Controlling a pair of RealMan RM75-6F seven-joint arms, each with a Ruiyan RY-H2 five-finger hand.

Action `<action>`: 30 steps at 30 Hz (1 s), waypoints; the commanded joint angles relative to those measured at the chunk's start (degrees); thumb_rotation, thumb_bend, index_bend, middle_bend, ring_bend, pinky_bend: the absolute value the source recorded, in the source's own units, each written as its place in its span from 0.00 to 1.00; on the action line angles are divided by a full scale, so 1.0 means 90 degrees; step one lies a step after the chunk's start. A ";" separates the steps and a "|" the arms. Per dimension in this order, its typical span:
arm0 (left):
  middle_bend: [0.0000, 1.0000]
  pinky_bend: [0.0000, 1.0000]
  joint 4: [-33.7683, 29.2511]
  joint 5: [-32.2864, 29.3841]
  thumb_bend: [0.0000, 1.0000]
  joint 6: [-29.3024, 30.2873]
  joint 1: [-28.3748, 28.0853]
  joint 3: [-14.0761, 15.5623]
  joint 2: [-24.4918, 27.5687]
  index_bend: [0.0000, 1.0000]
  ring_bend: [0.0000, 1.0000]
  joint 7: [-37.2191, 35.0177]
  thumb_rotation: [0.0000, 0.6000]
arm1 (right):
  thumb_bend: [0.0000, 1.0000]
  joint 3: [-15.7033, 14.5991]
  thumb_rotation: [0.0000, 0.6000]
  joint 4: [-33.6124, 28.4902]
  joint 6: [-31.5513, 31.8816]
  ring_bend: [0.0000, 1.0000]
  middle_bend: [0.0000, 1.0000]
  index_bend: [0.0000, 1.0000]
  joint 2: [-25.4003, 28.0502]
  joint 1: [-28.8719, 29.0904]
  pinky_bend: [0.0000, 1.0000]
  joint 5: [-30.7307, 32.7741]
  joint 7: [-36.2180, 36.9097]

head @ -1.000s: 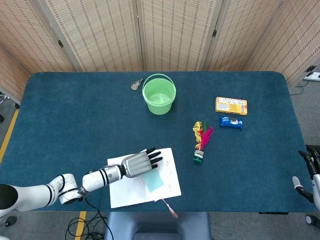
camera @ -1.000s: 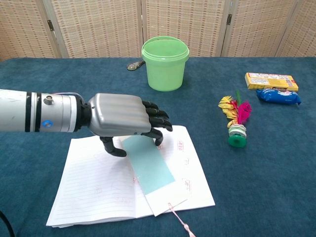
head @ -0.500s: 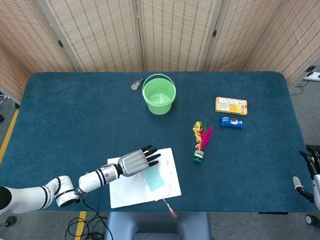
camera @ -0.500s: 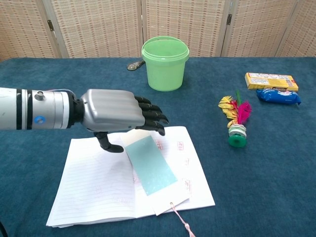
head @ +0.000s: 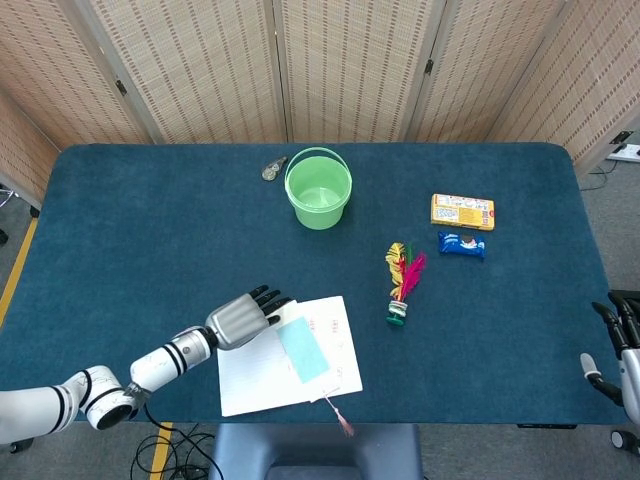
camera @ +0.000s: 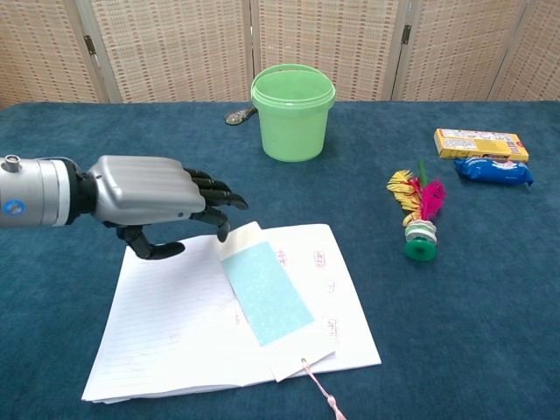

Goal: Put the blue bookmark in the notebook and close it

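Note:
The open notebook [head: 262, 370] [camera: 175, 328] lies at the near edge of the table, its white lined pages up. The blue bookmark [head: 303, 350] [camera: 266, 291] lies along the middle of the pages, on a white card with a pink tassel [camera: 322, 396] trailing off the near edge. My left hand [head: 240, 316] [camera: 153, 201] hovers over the notebook's far left corner, fingers spread and holding nothing, its fingertips just left of the bookmark's top. My right hand [head: 615, 345] shows only at the far right edge of the head view, off the table, empty.
A green bucket [head: 318, 189] [camera: 293, 111] stands at the back centre with a small metal object [head: 272, 168] beside it. A feathered shuttlecock [head: 402, 283] [camera: 419, 215] lies right of the notebook. A yellow box [head: 462, 211] [camera: 480, 143] and a blue packet [head: 461, 244] [camera: 493, 171] sit at the right.
My left hand has drawn back to the left, off the bookmark. The bookmark stays lying on the open pages, now fully uncovered.

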 commanded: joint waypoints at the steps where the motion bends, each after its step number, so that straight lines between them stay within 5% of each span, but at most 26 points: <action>1: 0.05 0.14 0.0003 -0.0036 0.55 -0.0034 0.0029 0.0042 -0.0043 0.29 0.00 0.0079 1.00 | 0.26 0.0002 1.00 0.0000 -0.0002 0.09 0.09 0.16 -0.0002 0.0002 0.14 0.0001 -0.0006; 30: 0.03 0.14 0.0225 -0.0799 0.55 -0.0141 -0.0140 -0.0199 -0.0731 0.28 0.00 0.1073 1.00 | 0.26 0.0000 1.00 0.0067 0.0059 0.09 0.09 0.16 0.0008 -0.0086 0.14 0.0073 0.0085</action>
